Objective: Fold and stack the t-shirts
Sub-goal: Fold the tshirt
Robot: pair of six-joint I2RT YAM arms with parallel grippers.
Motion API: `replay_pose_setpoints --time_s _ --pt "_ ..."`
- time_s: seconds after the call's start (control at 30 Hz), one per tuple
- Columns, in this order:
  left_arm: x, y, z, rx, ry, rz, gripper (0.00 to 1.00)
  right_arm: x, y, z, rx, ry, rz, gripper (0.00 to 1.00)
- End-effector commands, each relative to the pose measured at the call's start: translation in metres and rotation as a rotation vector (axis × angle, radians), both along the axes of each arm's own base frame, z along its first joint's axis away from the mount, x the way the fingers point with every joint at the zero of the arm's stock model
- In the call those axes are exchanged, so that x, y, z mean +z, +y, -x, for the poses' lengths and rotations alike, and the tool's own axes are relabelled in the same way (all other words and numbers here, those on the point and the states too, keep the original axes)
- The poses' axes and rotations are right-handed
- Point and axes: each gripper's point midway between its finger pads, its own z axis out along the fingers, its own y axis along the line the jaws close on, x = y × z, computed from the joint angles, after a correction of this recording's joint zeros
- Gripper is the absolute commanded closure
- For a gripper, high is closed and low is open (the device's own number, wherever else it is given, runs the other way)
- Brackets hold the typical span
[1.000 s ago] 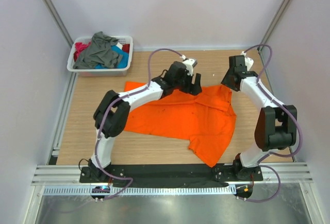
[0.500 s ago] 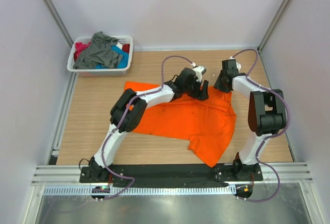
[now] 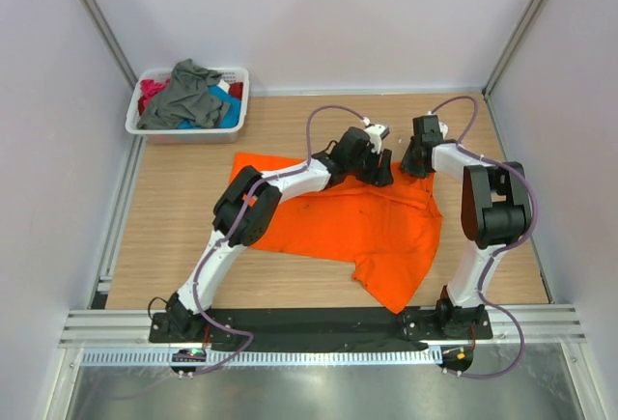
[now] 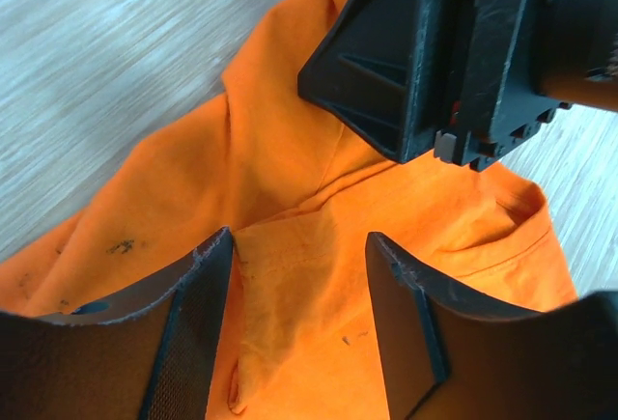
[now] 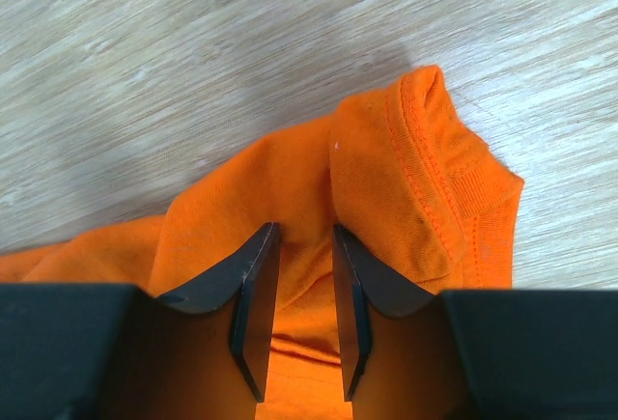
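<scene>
The bright orange t-shirt (image 3: 357, 222) lies spread on the wooden table, one part trailing toward the near right. My left gripper (image 3: 379, 171) is at its far edge, about half open, with orange fabric (image 4: 290, 169) under and between its jaws (image 4: 301, 294). My right gripper (image 3: 413, 164) is just to the right, by the ribbed neckband (image 5: 483, 179). Its jaws (image 5: 299, 285) stand narrowly apart astride a raised fold of the shirt (image 5: 406, 169). It also shows in the left wrist view (image 4: 463, 53). A dark grey tee (image 3: 183, 92), a teal one (image 3: 227, 109) and a red-pink one (image 3: 150, 92) lie in the basket.
The white plastic laundry basket (image 3: 243, 92) stands at the table's far left corner. Pale walls close in the back and both sides. A black base rail (image 3: 309, 322) runs along the near edge.
The left gripper has moved right along the shirt's far edge. The right gripper has swung left and down onto the shirt beside it. The shirt has hardly shifted.
</scene>
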Motion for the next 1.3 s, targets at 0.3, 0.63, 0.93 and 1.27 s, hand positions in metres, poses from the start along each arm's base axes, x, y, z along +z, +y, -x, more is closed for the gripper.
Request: replay_pose_setpoints --time_s 0.3,0.63,0.93,1.27 --pt "0.016 -0.011 0.002 -0.035 -0.008 0.069 0.69 -0.002 -0.005 -0.003 -0.006 -0.011 0.029 0.66" --pt "0.009 0.004 -0.003 0.004 -0.053 0.010 0.78 -0.004 -0.006 -0.001 -0.004 -0.002 0.030 0.66" --pt "0.013 0.007 -0.007 0.017 -0.078 -0.004 1.00 -0.003 -0.005 -0.003 -0.001 -0.002 0.028 0.67" --pt "0.045 0.007 0.009 -0.047 -0.120 0.067 1.00 -0.007 -0.006 -0.002 -0.005 0.011 0.031 0.67"
